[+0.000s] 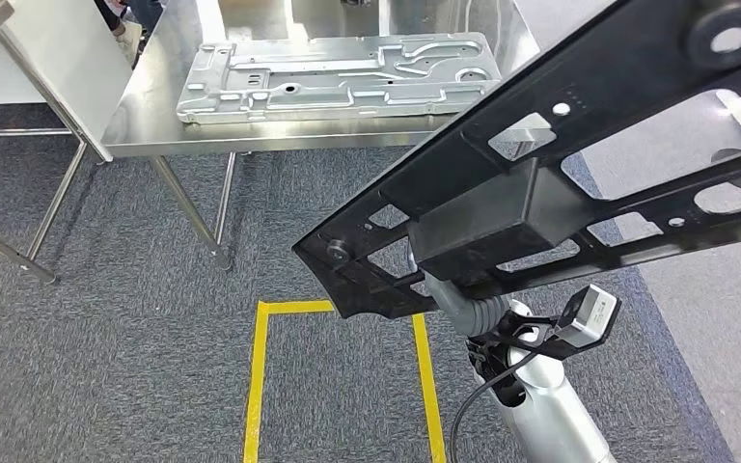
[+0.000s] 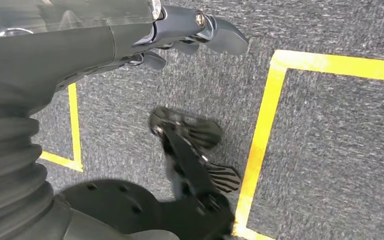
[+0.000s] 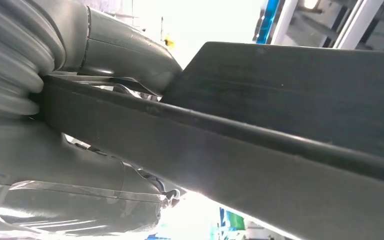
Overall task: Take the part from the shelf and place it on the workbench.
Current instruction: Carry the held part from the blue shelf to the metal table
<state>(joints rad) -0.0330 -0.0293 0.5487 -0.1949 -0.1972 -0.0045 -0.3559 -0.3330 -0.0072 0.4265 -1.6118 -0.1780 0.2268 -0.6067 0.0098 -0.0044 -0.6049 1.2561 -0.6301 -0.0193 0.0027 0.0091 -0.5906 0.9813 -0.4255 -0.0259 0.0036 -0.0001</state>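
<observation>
i have the long black perforated metal frame part (image 1: 560, 183) clamped in my right hand (image 3: 105, 150), thumb and fingers closed around its edge, carried tilted above the grey carpet. my left hand (image 2: 180, 35) hangs with fingers loosely curled, holding nothing. i'd walk to the stainless steel workbench (image 1: 154, 125), level the part, and set it near the front edge, apart from the silver stamped plate (image 1: 338, 77).

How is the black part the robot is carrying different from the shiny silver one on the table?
The flat black frame with cut-out openings is dark and matte; the stamped silver metal plate is bright and shiny. The black frame is held up at a tilt by the right hand; the silver plate lies flat on the steel workbench. Both are flat panels with holes.
</observation>
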